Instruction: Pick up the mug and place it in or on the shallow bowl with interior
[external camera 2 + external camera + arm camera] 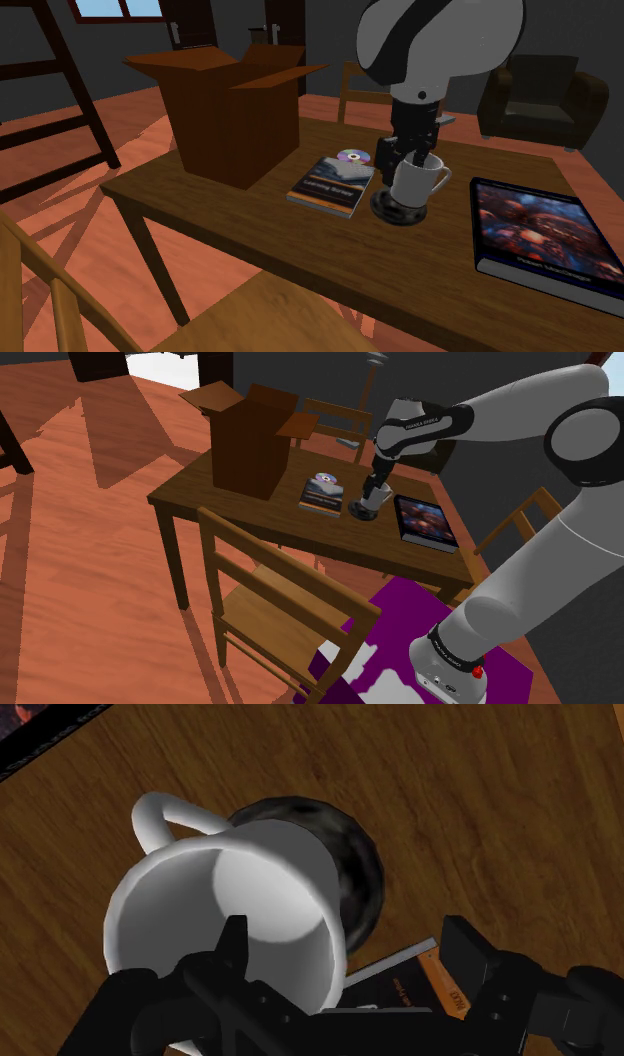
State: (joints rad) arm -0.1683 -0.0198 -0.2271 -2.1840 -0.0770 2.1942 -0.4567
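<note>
Hand (348, 934) open, straddling mug (225, 889) rim atop bowl (358, 874).

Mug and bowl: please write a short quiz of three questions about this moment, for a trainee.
1. True or false: the mug is right over the dark bowl.
2. The gripper has its fingers: A. shut on the mug's handle; B. open, one inside the mug and one outside; C. shut on nothing.
3. Fill in: the disc lies on a ____.
Key: 1 true; 2 B; 3 table.
</note>
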